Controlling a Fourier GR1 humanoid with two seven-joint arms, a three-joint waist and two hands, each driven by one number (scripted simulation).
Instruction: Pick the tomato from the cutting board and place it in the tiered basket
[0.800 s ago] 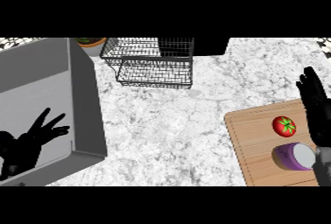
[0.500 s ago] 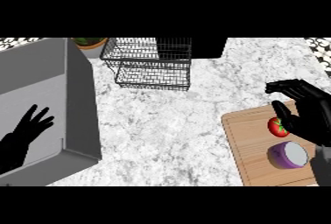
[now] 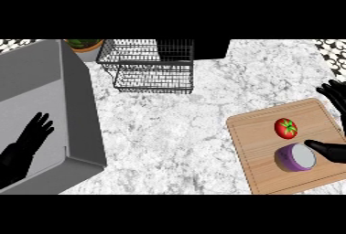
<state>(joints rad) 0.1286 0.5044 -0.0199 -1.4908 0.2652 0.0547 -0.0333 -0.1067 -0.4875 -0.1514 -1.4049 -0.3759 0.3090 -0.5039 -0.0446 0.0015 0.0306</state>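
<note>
tomato (image 3: 286, 128): red, round, green-stalked, on board (image 3: 260, 151) near its far edge, unheld; right hand (image 3: 332, 148) fingers spread; left hand (image 3: 27, 141) fingers apart.

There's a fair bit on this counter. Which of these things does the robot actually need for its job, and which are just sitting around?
Needed for the job:
tomato
cutting board
tiered basket
right hand, open beside the board

Just lying about:
purple can on the board
potted plant
grey box
left hand, resting open over the grey box
</note>
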